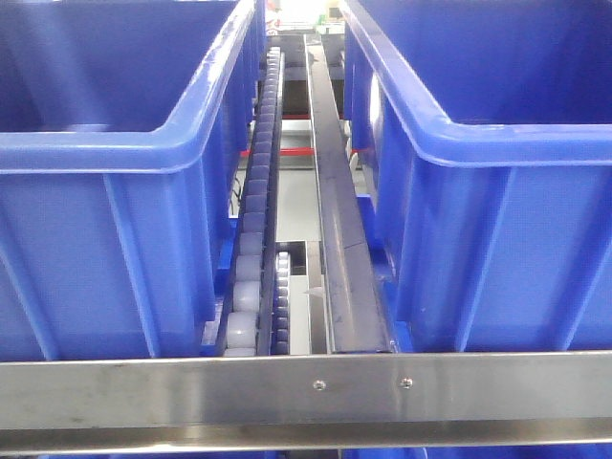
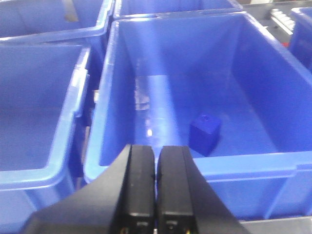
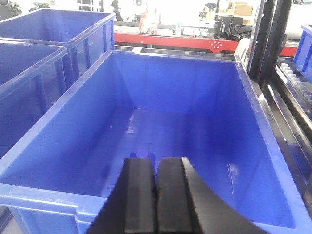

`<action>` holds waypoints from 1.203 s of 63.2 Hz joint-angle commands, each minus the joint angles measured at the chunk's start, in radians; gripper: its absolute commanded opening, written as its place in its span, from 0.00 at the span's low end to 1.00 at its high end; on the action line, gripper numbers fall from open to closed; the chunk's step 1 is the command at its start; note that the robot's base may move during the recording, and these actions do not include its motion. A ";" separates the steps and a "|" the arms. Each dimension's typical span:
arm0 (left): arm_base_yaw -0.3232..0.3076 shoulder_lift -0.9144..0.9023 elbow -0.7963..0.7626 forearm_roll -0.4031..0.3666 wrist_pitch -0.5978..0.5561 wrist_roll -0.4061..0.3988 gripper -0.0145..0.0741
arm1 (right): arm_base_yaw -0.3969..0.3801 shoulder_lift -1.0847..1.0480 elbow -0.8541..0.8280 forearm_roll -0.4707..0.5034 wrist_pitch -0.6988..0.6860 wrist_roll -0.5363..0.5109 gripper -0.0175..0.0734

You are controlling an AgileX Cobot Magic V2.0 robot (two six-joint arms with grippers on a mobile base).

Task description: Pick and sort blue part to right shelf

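Note:
The blue part [image 2: 204, 132] is a small solid-blue block with a small knob on top. It stands on the floor of a blue bin [image 2: 253, 165], toward the near right corner, in the left wrist view. My left gripper [image 2: 156, 147] is shut and empty. It hangs above that bin's near rim, left of the part and apart from it. My right gripper [image 3: 156, 160] is also shut with nothing in it, over the near rim of another blue bin [image 3: 44, 195]. Neither gripper shows in the front view.
A second small blue block [image 3: 142, 154] peeks out just beyond my right fingertips, mostly hidden. More blue bins [image 2: 39, 112] [image 3: 29, 63] stand alongside. In the front view a roller track [image 1: 256, 210] and a metal rail [image 1: 337, 210] run between two bins, behind a steel crossbar [image 1: 306, 387].

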 commanded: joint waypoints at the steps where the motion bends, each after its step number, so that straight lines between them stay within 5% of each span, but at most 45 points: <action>1: 0.037 0.003 -0.017 -0.011 -0.146 -0.001 0.30 | -0.004 -0.015 -0.026 -0.017 -0.097 -0.003 0.29; 15: 0.213 -0.016 0.233 -0.155 -0.512 0.001 0.30 | -0.004 -0.015 -0.026 -0.017 -0.097 -0.003 0.29; 24: 0.210 -0.021 0.469 -0.176 -0.783 0.001 0.30 | -0.004 -0.015 -0.024 -0.017 -0.096 -0.003 0.29; 38: 0.203 -0.021 0.700 -0.176 -1.026 0.001 0.30 | -0.004 -0.015 -0.024 -0.017 -0.096 -0.003 0.29; 76: 0.203 -0.019 0.696 -0.184 -1.007 0.001 0.30 | -0.004 -0.015 -0.024 -0.017 -0.096 -0.003 0.29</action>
